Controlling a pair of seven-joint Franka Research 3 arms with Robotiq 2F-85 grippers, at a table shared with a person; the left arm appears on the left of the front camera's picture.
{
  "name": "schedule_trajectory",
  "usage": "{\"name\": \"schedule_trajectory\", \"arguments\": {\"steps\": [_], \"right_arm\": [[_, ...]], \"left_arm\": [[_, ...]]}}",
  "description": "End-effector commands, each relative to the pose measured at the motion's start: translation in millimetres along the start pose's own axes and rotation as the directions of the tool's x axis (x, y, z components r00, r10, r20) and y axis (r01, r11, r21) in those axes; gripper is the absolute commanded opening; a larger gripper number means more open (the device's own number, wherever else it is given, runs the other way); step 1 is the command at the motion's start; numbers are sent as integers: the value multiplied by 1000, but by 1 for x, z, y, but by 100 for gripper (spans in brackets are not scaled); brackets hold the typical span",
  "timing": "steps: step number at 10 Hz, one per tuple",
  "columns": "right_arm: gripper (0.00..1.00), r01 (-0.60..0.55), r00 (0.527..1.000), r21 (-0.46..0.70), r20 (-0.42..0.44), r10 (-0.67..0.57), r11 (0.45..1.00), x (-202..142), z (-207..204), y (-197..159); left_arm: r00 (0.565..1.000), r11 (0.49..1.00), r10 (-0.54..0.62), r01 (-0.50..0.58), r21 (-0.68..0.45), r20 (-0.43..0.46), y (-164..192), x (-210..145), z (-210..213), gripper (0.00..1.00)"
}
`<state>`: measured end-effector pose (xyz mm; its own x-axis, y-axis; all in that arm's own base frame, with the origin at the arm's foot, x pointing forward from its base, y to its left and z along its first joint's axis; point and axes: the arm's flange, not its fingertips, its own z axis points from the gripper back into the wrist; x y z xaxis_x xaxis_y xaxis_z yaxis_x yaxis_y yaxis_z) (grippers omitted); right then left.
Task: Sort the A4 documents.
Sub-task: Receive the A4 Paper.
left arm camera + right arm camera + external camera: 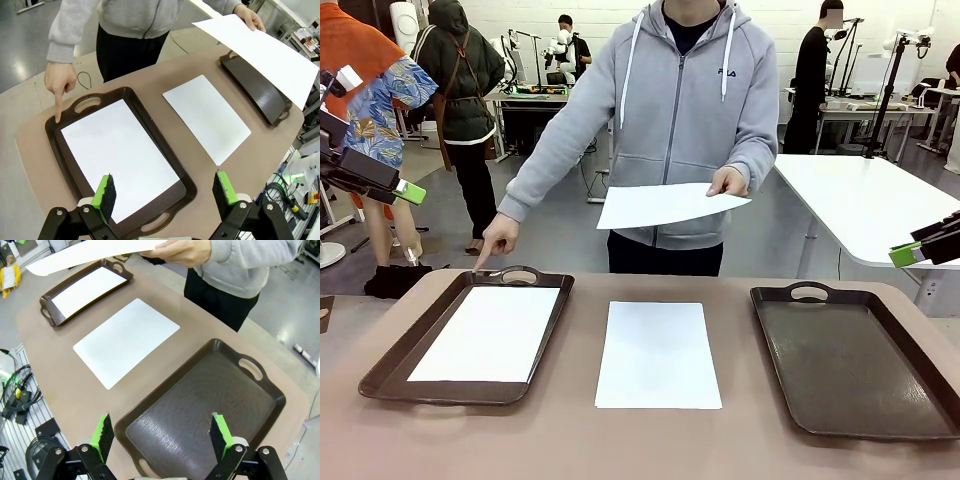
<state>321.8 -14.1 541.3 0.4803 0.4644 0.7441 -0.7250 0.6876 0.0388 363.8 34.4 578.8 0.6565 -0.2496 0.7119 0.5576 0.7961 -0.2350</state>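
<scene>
One white A4 sheet lies flat on the table between two dark brown trays. A second sheet rests inside the left tray. The person holds a third sheet in one hand above the table's far edge and points the other hand's finger at the left tray's far rim. The right tray has nothing in it. My left gripper hovers open above the left tray. My right gripper hovers open above the right tray. Both grippers hold nothing.
The brown table runs to the near edge. A white table stands behind at the right. Cables and equipment lie on a slatted metal platform beside the table's near edge. Other people stand at benches in the background.
</scene>
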Motion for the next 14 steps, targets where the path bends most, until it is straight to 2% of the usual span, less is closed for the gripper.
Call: {"name": "schedule_trajectory", "arguments": {"steps": [1, 5, 6, 8, 12, 14], "right_arm": [[100, 3, 1000, 12, 6, -3, 1000, -1, -2, -1], [100, 3, 1000, 12, 6, -3, 1000, -1, -2, -1], [100, 3, 1000, 12, 6, -3, 1000, -1, -2, -1], [100, 3, 1000, 12, 6, -3, 1000, -1, -2, -1], [100, 3, 1000, 12, 6, -3, 1000, -1, -2, -1], [100, 3, 1000, 12, 6, -3, 1000, -1, -2, -1]], "left_arm": [[1000, 1000, -5, 5, 3, 1, -1, 0, 0, 100], [1000, 1000, 0, 0, 0, 0, 0, 0, 0, 100], [996, 993, 82, -80, -82, 25, 1, 12, -11, 100], [966, 962, 257, -255, -103, 11, 5, 37, -33, 100], [849, 826, 512, -528, -199, -130, 6, 76, -84, 100], [755, 711, 605, -655, -256, -253, 16, 91, -137, 100]]}}
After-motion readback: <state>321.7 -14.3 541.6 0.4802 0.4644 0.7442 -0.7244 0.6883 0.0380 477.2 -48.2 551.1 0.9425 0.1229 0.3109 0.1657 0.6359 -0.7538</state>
